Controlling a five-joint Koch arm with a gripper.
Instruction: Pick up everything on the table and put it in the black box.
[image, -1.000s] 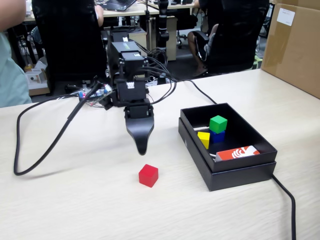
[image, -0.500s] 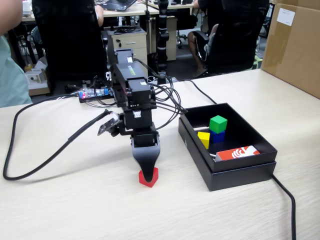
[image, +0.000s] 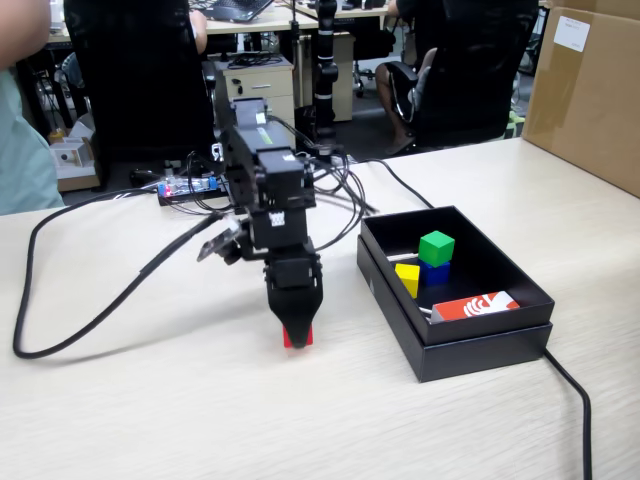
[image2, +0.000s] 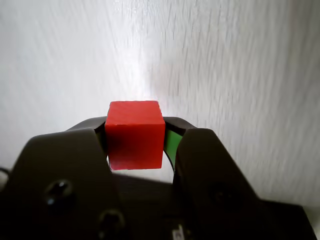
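red cube (image2: 134, 140), green cube (image: 436, 247), blue cube (image: 436, 272), yellow cube (image: 408, 279), black box (image: 480, 343), beige wood-grain table (image: 150, 410)

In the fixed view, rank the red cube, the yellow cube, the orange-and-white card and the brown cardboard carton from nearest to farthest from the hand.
1. Small red cube: between the jaws of the hand.
2. Small yellow cube: to the right, inside the shallow black box.
3. Orange-and-white card: farther right, at the box's front end.
4. Large brown cardboard carton: far right, at the table's back.

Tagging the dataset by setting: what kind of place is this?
Probably a shared office or lab: black office chairs and more desks behind the light beige wood-grain table, plus a large brown cardboard carton.
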